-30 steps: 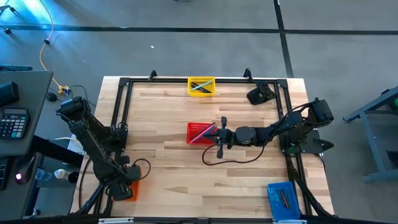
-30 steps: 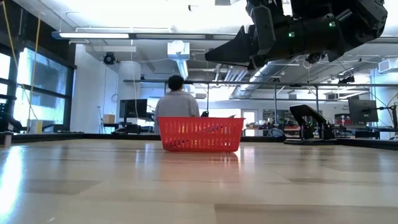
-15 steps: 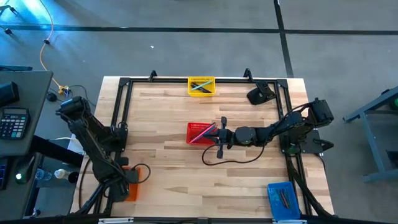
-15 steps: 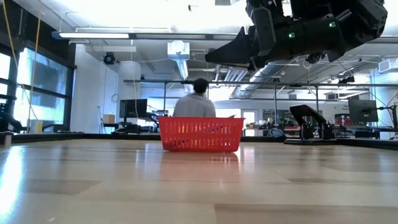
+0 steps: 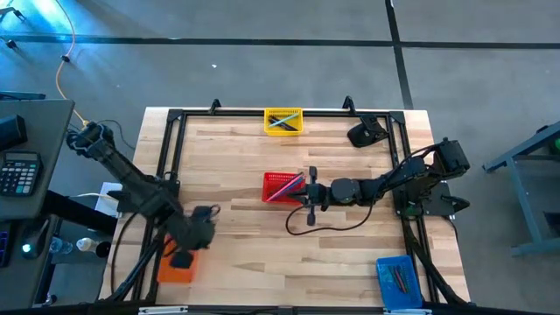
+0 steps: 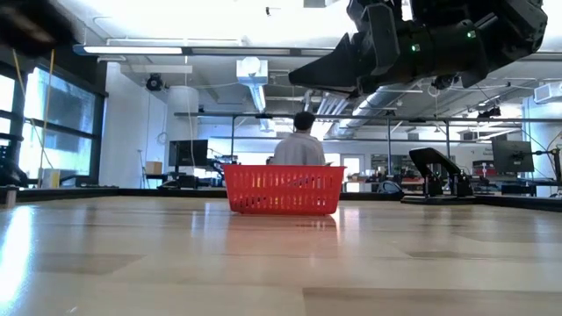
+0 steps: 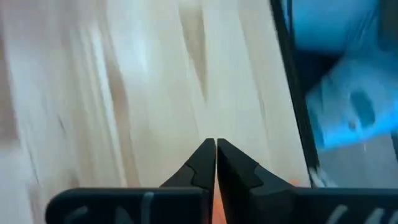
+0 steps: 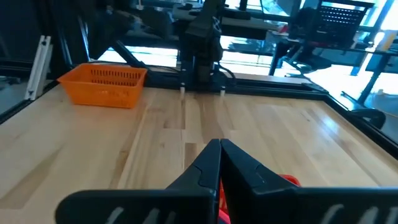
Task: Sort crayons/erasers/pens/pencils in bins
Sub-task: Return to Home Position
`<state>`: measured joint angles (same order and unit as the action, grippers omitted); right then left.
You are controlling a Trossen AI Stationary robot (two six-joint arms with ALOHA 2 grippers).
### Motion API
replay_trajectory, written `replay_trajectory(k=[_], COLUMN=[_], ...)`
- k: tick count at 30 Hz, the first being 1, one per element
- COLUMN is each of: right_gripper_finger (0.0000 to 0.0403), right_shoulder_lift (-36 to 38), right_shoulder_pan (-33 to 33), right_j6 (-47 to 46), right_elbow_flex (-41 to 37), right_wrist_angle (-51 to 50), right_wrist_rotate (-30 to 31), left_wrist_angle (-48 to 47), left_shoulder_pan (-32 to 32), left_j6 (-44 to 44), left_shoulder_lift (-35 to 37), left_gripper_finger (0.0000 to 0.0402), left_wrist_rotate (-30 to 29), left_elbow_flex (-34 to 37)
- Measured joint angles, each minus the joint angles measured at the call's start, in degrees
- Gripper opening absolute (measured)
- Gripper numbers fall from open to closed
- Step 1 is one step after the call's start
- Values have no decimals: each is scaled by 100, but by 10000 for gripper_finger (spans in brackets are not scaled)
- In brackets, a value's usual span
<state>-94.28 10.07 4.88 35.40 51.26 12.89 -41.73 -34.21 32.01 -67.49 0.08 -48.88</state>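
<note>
In the high view a red bin (image 5: 280, 186) with pencils stands mid-table. A yellow bin (image 5: 283, 121) sits at the far edge, a blue bin (image 5: 398, 280) at the near right corner and an orange bin (image 5: 173, 268) at the near left. My left gripper (image 5: 194, 236) hangs shut above the table, just far-right of the orange bin; its wrist view shows shut fingertips (image 7: 216, 147) over bare wood. My right gripper (image 5: 306, 191) is level and shut at the red bin's right side, and its fingertips (image 8: 220, 145) meet with nothing seen between them.
A black object (image 5: 366, 133) lies at the far right of the table. A cable (image 5: 328, 226) loops above the wood from my right arm. A black frame (image 5: 166, 149) borders the tabletop. A person (image 6: 303, 149) stands in the room beyond the red bin (image 6: 283, 189).
My left gripper has risen from over the orange bin and swung toward the table's far and right side, which has uncovered the bin. The person in the background has walked to the right.
</note>
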Motion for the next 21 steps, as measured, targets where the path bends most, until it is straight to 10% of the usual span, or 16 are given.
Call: replay_trajectory(k=[11,21], right_gripper_finger=[2,2], right_shoulder_lift=[1084,3190], right_shoulder_pan=[-189,-1224], right_j6=[-40,-8], right_elbow_flex=[-693,-1737], right_wrist_angle=[-197,-1040], right_wrist_rotate=[-230,-962], left_wrist_angle=[4317,7333], left_shoulder_pan=[2162,3473], left_j6=[-2407,-2774], left_shoulder_lift=[256,274], left_gripper_finger=[1,0], left_wrist_rotate=[551,828], left_elbow_flex=[1527,2657])
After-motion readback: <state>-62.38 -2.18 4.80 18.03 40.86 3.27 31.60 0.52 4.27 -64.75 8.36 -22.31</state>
